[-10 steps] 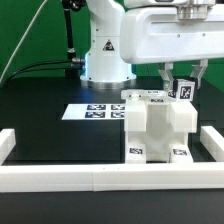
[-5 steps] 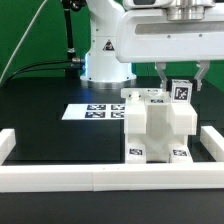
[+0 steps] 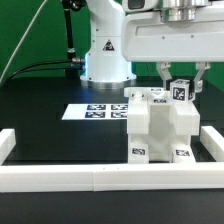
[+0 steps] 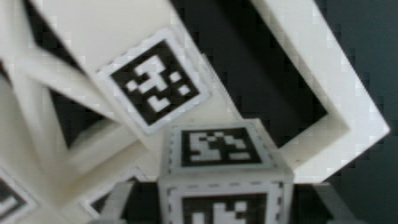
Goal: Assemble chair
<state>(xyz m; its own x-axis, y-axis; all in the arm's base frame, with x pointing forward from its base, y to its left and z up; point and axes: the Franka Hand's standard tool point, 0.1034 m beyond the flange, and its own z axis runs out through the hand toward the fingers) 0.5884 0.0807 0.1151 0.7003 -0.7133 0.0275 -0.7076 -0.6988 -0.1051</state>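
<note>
**You are seating a small part on top of the half-built chair**

The boxy white plastic chair assembly, with black-and-white square tags on its faces, is standing on the black table. It is just behind the long low white border wall, towards the exterior view's right. A small white tagged plastic piece is sitting upright at the assembly's top rear corner, touching or nearly touching it. The wrist view is showing tagged white faces and a cube-shaped end up close, but not the contact itself.

Your tool is hanging right over that corner with a finger on each side of the small piece. Because the piece is upright between the fingers, it looks clamped, not loose.

You are most likely mid-insertion, with the chair partly built. Next you are going to need to let go, turn back, grip the piece again and keep screwing it in. Let go after each turn, so that you can grip again for the next one.

The flat white marker board is lying well apart, towards the exterior view's left.
</note>
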